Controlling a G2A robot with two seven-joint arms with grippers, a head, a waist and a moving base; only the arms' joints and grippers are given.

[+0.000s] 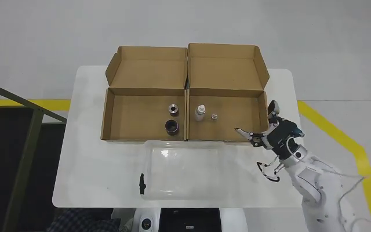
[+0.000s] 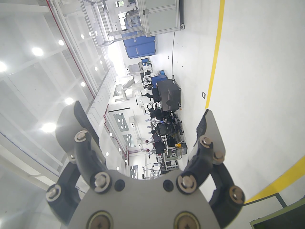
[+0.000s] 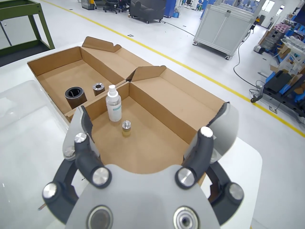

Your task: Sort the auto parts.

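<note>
- Right end effector (image 3: 153, 110) is hanging wide open and empty over the near outer corner of the right box (image 3: 152, 96).
- Spray bottle (image 3: 114, 107) and small capped part (image 3: 126, 127) are standing upright on that box's floor just ahead of it, close together but apart.
- Past them, across the shared wall, the left box (image 3: 62, 58) is holding a dark sleeve (image 3: 75, 96) and a steel bushing (image 3: 98, 88).
- Left end effector (image 2: 143, 113) is also gaping wide and empty, aiming out at the room.
- I'm judging no next pick as pending. The only loose thing is the black piece (image 1: 141, 184), lying well across from the right end effector by the clear tray (image 1: 185, 168) (too small to identify).
- I'm advising it keep withdrawing, since its fingers are already well above the box's walls.
- The tray rim is lying in the path to the black piece, and the tabletop (image 1: 81, 145) edge is running close on the outer side. The open room is lying above the tray.
</note>
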